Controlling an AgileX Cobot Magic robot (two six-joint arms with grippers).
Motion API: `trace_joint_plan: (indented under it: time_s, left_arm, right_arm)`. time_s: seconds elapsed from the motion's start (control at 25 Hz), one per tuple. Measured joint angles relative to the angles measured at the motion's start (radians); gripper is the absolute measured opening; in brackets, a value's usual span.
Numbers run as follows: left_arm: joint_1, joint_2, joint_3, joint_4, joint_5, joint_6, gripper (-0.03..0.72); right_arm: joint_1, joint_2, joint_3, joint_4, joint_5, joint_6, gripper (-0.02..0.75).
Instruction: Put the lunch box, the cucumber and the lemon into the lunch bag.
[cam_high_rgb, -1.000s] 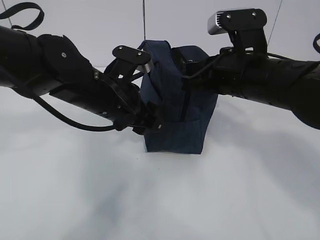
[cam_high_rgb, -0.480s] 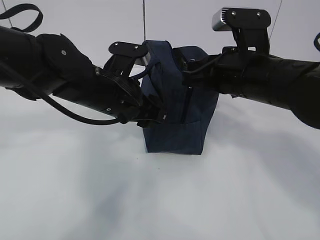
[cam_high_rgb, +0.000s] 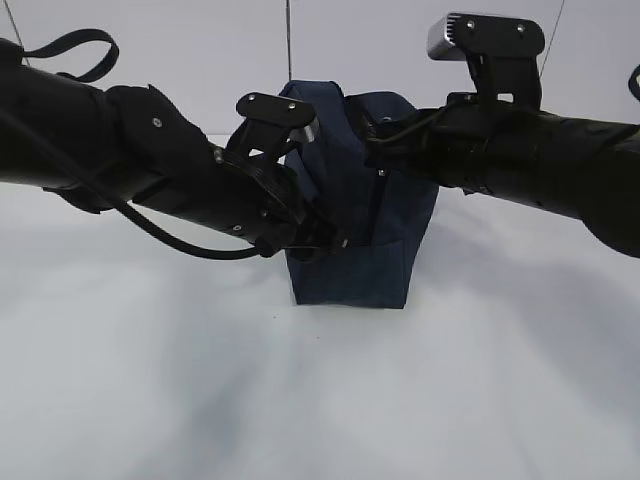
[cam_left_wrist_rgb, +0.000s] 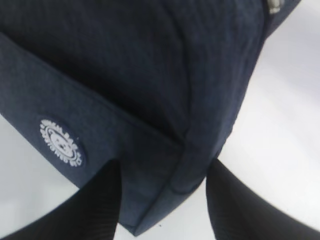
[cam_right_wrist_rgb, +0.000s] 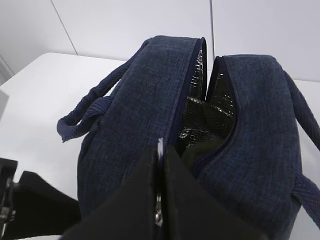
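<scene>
The dark navy lunch bag (cam_high_rgb: 352, 272) stands upright on the white table, its top zipper partly open and silver foil lining (cam_right_wrist_rgb: 206, 114) showing inside. My left gripper (cam_high_rgb: 322, 240) is open, its fingers (cam_left_wrist_rgb: 98, 202) straddling the bag's lower front corner (cam_left_wrist_rgb: 165, 165). My right gripper (cam_high_rgb: 372, 142) is at the bag's top end, shut (cam_right_wrist_rgb: 160, 170) on the metal zipper pull (cam_right_wrist_rgb: 159, 146). The lunch box, the cucumber and the lemon are out of view.
The white table (cam_high_rgb: 320, 400) spreads around the bag. A padded loop handle (cam_right_wrist_rgb: 84, 119) hangs off the bag's left side and another (cam_right_wrist_rgb: 306, 125) off its right. A white round logo patch (cam_left_wrist_rgb: 60, 142) is on the bag's side.
My left arm has shifted to the right and a little up, bringing the open gripper further along the bag's lower corner. My right gripper stayed at the zipper.
</scene>
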Motion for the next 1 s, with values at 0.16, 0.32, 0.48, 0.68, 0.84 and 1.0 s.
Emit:
trace_joint_plan:
  time_s: [0.16, 0.32, 0.48, 0.68, 0.84, 1.0]
  left_arm:
    - [0.000, 0.023, -0.040, 0.000, -0.004, 0.001, 0.389]
    - [0.000, 0.025, -0.047, -0.004, -0.004, 0.002, 0.225]
    - [0.000, 0.025, -0.047, -0.004, -0.004, 0.002, 0.019]
    - [0.000, 0.027, -0.049, -0.004, 0.017, 0.002, 0.003]
    - [0.000, 0.027, -0.053, -0.002, 0.039, 0.002, 0.002]
    - [0.000, 0.027, -0.053, 0.002, 0.045, 0.002, 0.001]
  right_arm:
    - [0.002, 0.000, 0.000, 0.002, 0.000, 0.001, 0.017]
    - [0.002, 0.000, 0.000, 0.005, 0.000, 0.001, 0.017]
    - [0.002, 0.000, 0.000, 0.005, 0.000, 0.001, 0.017]
    - [0.002, 0.000, 0.000, 0.005, 0.000, 0.001, 0.017]
    - [0.002, 0.000, 0.000, 0.005, -0.013, 0.001, 0.017]
    - [0.002, 0.002, -0.002, 0.007, -0.029, 0.001, 0.017]
